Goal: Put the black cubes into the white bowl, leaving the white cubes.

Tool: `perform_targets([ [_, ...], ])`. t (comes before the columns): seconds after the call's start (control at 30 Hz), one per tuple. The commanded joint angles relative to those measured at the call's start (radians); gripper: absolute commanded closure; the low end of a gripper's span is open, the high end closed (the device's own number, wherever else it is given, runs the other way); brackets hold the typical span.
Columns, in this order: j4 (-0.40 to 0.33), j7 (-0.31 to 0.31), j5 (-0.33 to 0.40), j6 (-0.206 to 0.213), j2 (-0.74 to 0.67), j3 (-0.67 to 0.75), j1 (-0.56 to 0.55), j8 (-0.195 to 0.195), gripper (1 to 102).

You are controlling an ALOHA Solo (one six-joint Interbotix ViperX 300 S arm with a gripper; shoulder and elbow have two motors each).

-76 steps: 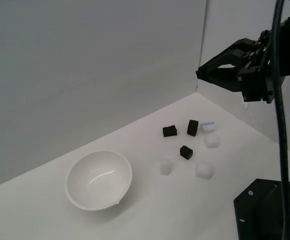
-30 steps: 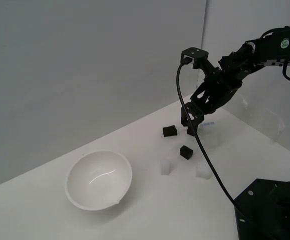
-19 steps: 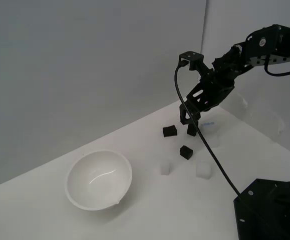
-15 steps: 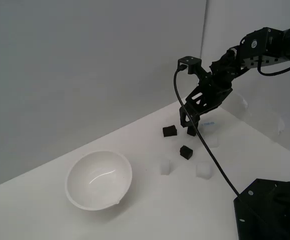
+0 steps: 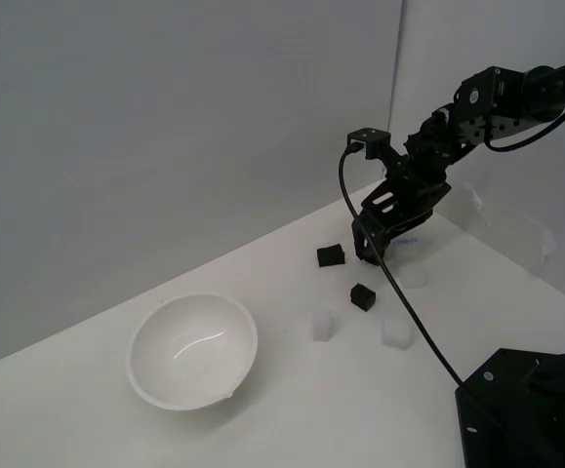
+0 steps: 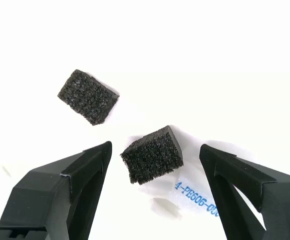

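gripper (image 6: pixel 155 155) jaws apart, straddling one black cube (image 6: pixel 152 155), not touching | second black cube (image 6: pixel 88 96) just beside, third (image 5: pixel 362 296) nearer table front | white cubes (image 5: pixel 396 332) scattered close by, one blue-printed (image 6: pixel 197 192) | white bowl (image 5: pixel 193 351) well apart toward exterior view's left

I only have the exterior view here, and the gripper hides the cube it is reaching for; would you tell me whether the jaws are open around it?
Observer: Yes, the gripper is open, with a black cube between its jaws and a gap on each side.
Operator: Is anything else close to that cube?
Observer: A white cube with blue print lies right beside it and appears to touch it.
Operator: And the other black cube nearby?
Observer: The second black cube lies apart, beyond the jaws, not between them.
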State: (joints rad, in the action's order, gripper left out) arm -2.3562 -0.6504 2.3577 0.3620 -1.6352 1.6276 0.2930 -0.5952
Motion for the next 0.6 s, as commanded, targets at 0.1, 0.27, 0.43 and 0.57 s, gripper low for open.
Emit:
perform_targets([
  [0.1,0.014,-0.006,-0.021,0.017,0.009,-0.006,0.018,-0.009,3],
  [0.27,0.014,-0.008,-0.021,0.017,0.025,-0.018,0.018,-0.008,3],
  [0.43,0.015,-0.029,-0.023,0.017,0.023,-0.015,0.02,-0.008,36],
  [0.57,0.015,-0.038,-0.023,0.017,0.018,-0.011,0.02,-0.008,68],
])
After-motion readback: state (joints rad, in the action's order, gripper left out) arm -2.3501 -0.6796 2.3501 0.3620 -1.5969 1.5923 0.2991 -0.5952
